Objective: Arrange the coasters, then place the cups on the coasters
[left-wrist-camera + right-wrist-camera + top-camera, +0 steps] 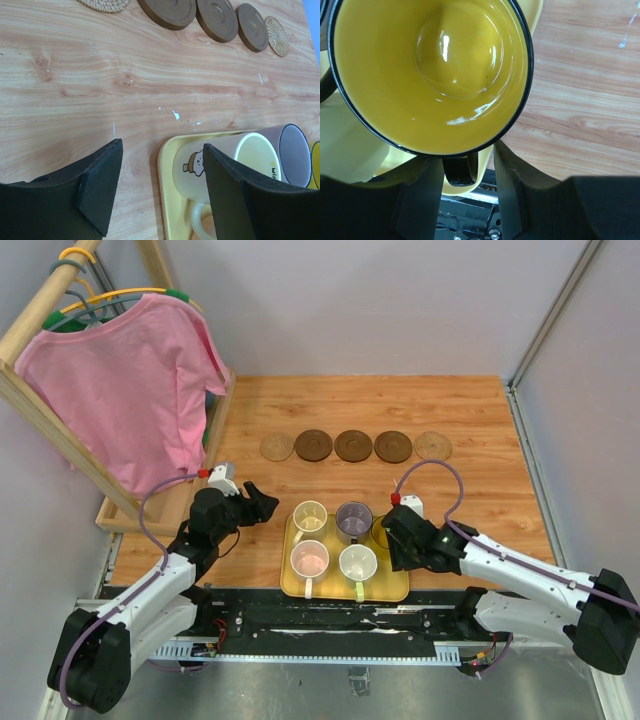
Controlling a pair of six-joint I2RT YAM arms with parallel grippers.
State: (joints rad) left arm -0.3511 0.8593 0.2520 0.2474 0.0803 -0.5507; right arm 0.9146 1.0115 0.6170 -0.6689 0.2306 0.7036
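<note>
Showing five coasters [353, 446] lying in one straight row across the far half of the wooden table [480, 430], each apart from its neighbour, with three dark brown in the middle and a lighter tan one at either end. Showing four cups standing upright on the yellow tray [392, 585] at the near edge: the pale yellow cup [309, 516] and purple-grey cup [353, 520] at the back, the pink cup [309, 559] and whitish-green cup [358, 563] in front. Hovering the left gripper [162, 146] above the wood just left of the tray, beside the pale yellow cup, jaws spread and gripping nothing. Reaching the right gripper [467, 162] in at the tray's right rim, straddling the dark-edged handle [460, 170] of the amber yellow cup [430, 75], touching it with one finger and leaving a thin gap at the other. Not being able to tell whether clamped or loose.
</note>
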